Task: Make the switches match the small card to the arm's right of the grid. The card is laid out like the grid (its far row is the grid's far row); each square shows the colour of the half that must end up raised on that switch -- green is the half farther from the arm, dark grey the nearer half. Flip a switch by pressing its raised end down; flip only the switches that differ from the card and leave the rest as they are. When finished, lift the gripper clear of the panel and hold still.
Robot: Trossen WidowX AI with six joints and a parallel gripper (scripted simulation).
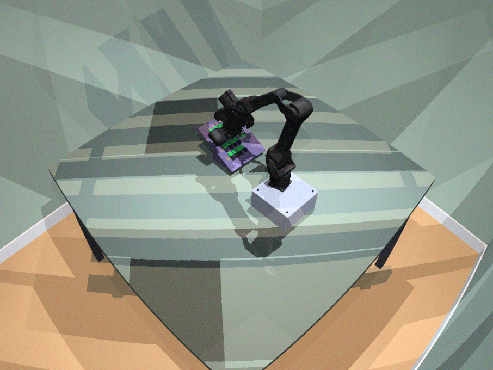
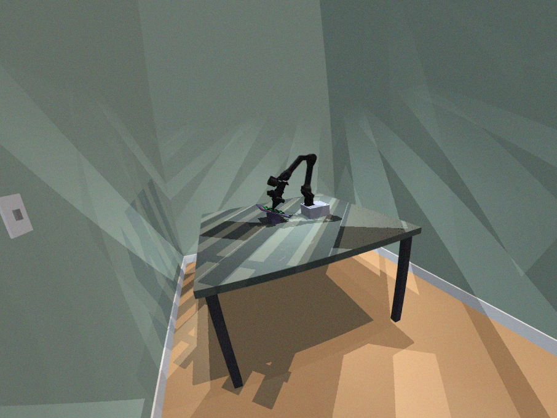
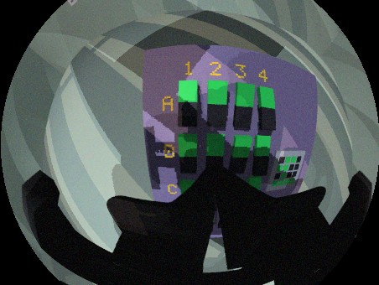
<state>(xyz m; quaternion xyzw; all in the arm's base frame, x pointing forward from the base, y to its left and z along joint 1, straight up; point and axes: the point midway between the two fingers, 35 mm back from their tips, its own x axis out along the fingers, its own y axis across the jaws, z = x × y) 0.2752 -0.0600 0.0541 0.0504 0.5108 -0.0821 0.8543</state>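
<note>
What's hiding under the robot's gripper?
The shut gripper hangs over the purple panel, tips near switch B2. Only green corners of row C show; the rest is covered.

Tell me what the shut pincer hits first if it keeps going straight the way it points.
Most likely the row B switch in column 2: the shut pincer tips sit just before it. Exact gap is unclear.

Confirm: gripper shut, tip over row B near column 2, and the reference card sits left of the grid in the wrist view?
Not quite. The card sits to the right of the grid in the wrist view, beside row B past column 4. The rest holds: the gripper is shut, holding nothing, with its tip at row B by column 2 on the purple panel.
</note>
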